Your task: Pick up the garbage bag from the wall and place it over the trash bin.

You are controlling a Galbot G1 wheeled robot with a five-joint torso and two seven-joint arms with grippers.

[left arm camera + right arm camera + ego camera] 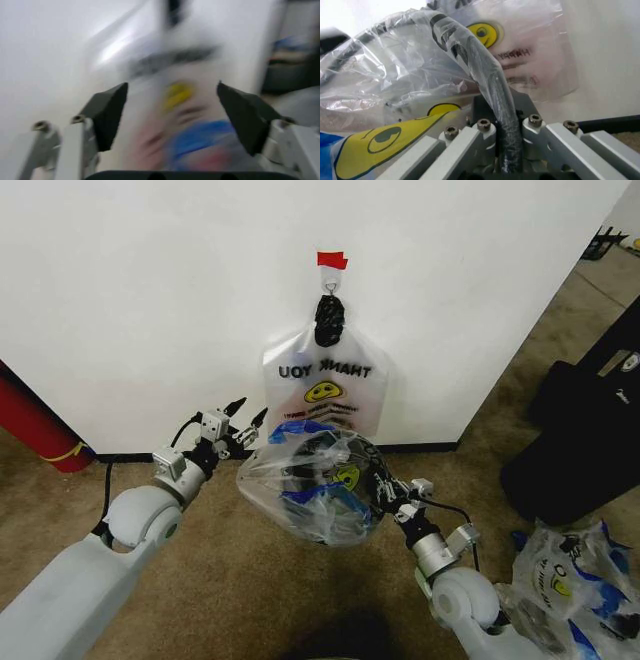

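Head view has the garbage bag (318, 498) draped over the trash bin (305, 465) by the wall (150, 300), the right gripper (385, 490) pinching plastic to its rim and the left gripper (245, 420) spread wide beside it, so best pull down evenly.

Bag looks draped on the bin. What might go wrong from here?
Right gripper clamps the bin rim through the bag: retracting while shut may drag the bag off or tip the bin. Left gripper, open, sits near the spare bag on the hook; it may snag it.
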